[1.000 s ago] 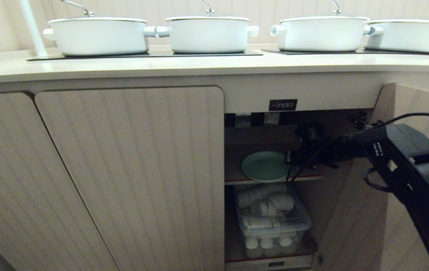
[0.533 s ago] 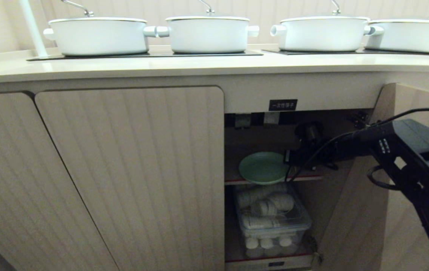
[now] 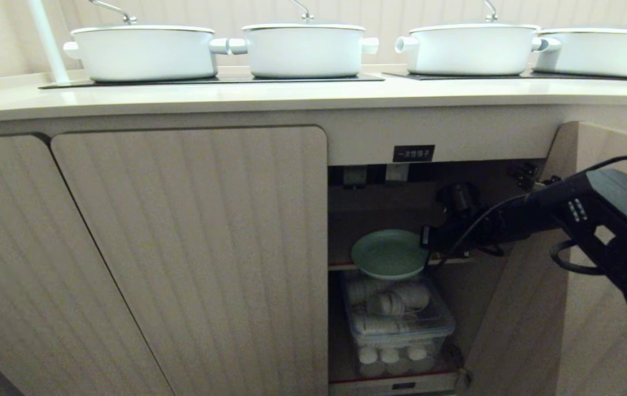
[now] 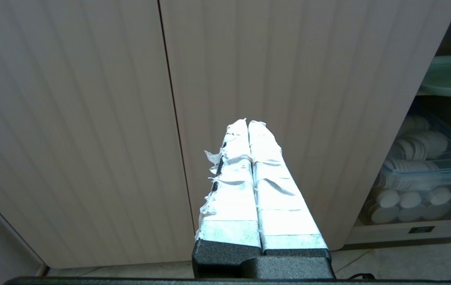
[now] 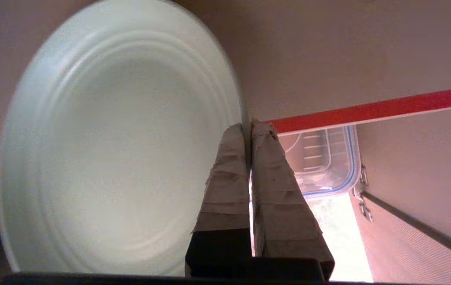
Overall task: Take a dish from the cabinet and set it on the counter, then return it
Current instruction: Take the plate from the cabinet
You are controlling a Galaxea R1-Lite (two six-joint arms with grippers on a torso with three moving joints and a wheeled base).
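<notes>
Dish [image 3: 389, 253], pale mint green, overhangs the front edge of the shelf [image 3: 341, 266] inside the open cabinet [image 3: 517, 308], its rim clamped by the right end effector [image 3: 427, 237]. White characters on the black label [image 3: 413, 153] are unreadable. Left end effector [image 4: 248, 123], fingers together, faces closed doors.

Cabinet [image 3: 412, 181] mouth open; swung door [image 3: 594, 165] flanks right; closed door [image 3: 192, 247] left.

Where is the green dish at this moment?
In the head view, the dish is inside the open cabinet at right, overhanging the shelf edge above a clear bin, its rim pinched by the right pincer.
</notes>
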